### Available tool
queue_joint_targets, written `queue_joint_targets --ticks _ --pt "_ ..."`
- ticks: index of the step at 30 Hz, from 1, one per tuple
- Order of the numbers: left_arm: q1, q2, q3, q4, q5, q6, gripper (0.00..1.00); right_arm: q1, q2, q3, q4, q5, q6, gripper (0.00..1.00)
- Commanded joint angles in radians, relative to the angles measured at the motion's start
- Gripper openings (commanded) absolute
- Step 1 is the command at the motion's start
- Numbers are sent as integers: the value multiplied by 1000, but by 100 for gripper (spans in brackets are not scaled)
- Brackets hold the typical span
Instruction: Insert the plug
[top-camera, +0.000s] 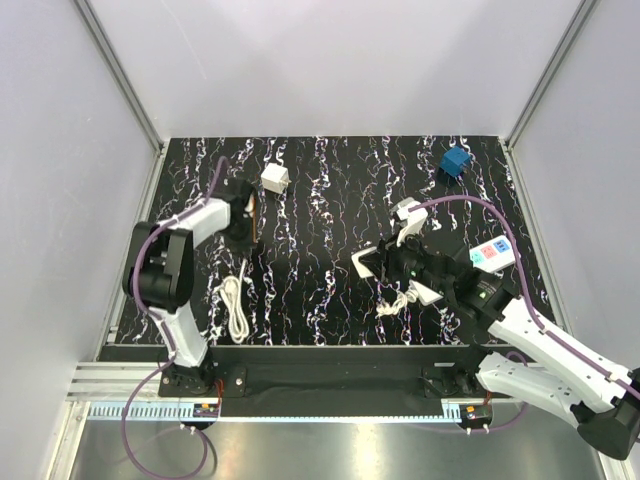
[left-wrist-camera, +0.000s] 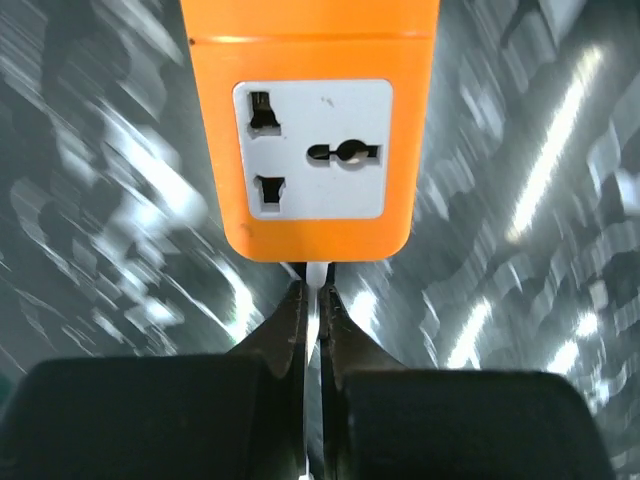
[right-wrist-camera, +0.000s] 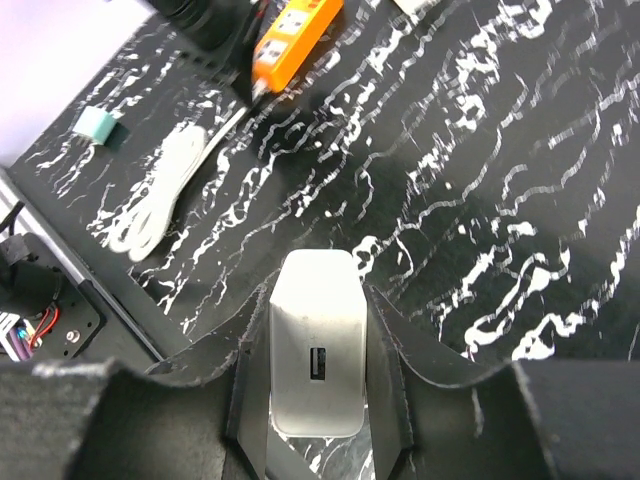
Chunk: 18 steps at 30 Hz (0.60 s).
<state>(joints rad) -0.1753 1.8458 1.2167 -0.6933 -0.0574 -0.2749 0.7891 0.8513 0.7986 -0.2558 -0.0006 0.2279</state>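
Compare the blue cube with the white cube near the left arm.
The blue cube is solid blue; the white cube is white. The blue cube sits in the far right corner, clear of both arms; the white cube sits left of centre, just beyond the left claw. Both are small cubes lying loose, without cables.

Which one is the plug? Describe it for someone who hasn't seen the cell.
Start at the black marbled mat and go to my right gripper, above it. The plug is held there. It is white; the loose cubes are a blue one in the far right corner, a white one toward the far left and a teal one near the left front.
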Motion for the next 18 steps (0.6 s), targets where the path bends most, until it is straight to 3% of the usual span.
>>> queue_joint_targets --ticks 1,8,18 --pt "-85 -127 -69 -35 -25 -40 0 2 -20 62 1 50 59 0" --pt "-311 -266 -161 35 31 -64 0 2 -1 73 -45 112 51 0" --pt "-440 -269 -215 146 53 -61 1 2 72 102 -62 166 2 0"
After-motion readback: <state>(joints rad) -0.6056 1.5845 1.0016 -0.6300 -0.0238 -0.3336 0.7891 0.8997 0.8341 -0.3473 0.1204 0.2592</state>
